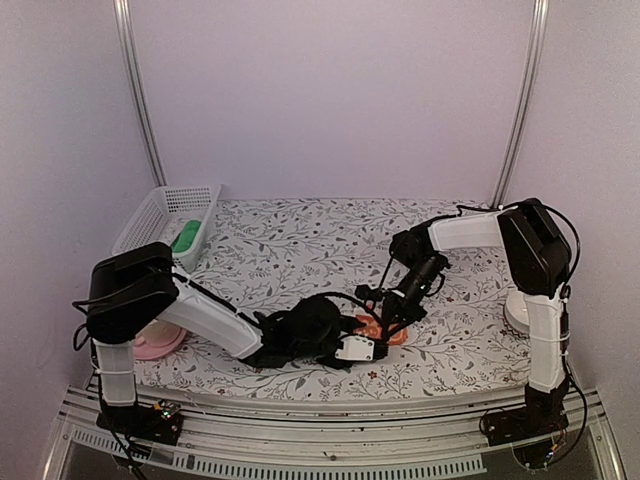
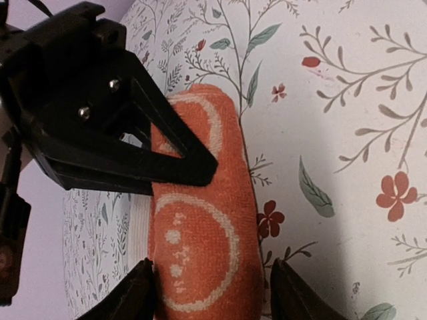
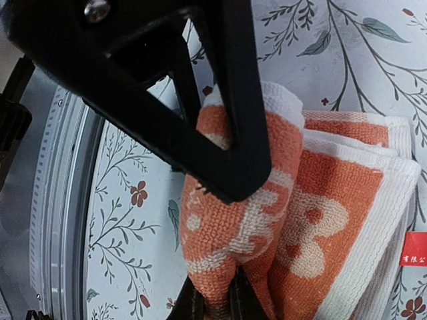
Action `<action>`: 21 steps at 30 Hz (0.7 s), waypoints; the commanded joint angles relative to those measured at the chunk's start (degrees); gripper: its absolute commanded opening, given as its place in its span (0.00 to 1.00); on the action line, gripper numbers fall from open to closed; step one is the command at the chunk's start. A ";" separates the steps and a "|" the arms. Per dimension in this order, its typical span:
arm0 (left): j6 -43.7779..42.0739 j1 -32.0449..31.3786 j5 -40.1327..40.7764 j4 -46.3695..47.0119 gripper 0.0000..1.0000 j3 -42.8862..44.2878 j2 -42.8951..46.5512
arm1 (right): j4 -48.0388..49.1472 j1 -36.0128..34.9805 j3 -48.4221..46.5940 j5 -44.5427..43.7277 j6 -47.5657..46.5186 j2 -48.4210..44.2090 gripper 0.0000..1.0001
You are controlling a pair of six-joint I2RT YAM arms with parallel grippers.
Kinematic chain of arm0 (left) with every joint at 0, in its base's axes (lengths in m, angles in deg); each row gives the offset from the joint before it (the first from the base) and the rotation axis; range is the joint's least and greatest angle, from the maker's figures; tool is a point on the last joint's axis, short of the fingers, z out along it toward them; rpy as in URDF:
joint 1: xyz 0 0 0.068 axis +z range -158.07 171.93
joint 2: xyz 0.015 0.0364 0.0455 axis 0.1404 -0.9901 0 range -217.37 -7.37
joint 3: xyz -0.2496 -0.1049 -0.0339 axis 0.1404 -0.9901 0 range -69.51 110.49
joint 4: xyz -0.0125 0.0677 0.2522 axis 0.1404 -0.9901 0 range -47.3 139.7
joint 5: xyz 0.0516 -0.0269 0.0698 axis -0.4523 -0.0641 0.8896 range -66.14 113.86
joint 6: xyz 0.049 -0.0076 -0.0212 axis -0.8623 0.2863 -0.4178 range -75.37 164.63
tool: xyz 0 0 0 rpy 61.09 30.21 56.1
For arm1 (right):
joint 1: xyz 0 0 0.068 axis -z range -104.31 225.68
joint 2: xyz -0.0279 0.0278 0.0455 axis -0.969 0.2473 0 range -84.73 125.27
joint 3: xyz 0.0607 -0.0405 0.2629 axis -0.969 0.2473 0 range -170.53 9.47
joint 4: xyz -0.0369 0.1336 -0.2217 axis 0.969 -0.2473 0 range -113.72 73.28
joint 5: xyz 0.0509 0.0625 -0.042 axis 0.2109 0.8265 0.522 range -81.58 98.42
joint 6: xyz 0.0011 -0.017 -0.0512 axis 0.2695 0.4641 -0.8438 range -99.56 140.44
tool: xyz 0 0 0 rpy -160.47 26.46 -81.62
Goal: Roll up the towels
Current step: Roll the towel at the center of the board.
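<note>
The orange-red towel (image 1: 398, 337) with white pattern lies only partly rolled on the flowered tablecloth near the front middle. In the left wrist view the roll (image 2: 200, 227) runs between the fingers of my left gripper (image 2: 217, 288), which stands open astride it; the left finger touches the cloth and the right finger (image 2: 293, 293) stands just clear. My right gripper (image 3: 213, 305) is shut on a pinched fold of the same towel (image 3: 300, 213); from above it (image 1: 390, 322) sits over the roll, close to my left gripper (image 1: 362, 348). The green towel (image 1: 186, 238) lies in the basket.
A white mesh basket (image 1: 165, 208) stands at the back left. A pink dish-like object (image 1: 158, 342) sits by the left arm's base and a white object (image 1: 518, 312) by the right arm. The table's front edge is close below the towel.
</note>
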 commanded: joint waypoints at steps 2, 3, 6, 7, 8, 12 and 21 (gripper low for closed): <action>2.29 -0.51 -0.34 -7.05 0.53 4.09 -3.07 | -1.04 -0.70 1.52 -4.20 0.71 2.51 0.10; 2.69 -0.50 0.36 -7.60 0.50 4.74 -3.86 | -1.08 -0.69 1.60 -4.24 0.71 2.46 0.10; 4.30 -0.26 1.32 -9.76 0.35 6.35 -5.57 | -0.63 -0.71 1.78 -4.50 0.81 1.88 0.12; 5.10 -0.05 1.17 -10.81 0.33 6.73 -5.88 | -0.20 -0.64 1.78 -4.85 1.01 1.53 0.13; 5.96 0.05 0.93 -11.56 0.31 6.96 -6.01 | 0.17 -0.64 1.83 -5.11 1.18 1.00 0.16; 10.41 0.91 -1.24 -15.28 0.23 7.36 -5.49 | 4.20 -0.05 2.94 -7.13 3.16 -3.70 0.38; 24.91 2.98 -6.78 -28.32 0.24 14.07 -7.95 | 17.00 6.06 9.91 -12.46 8.19 -20.42 0.73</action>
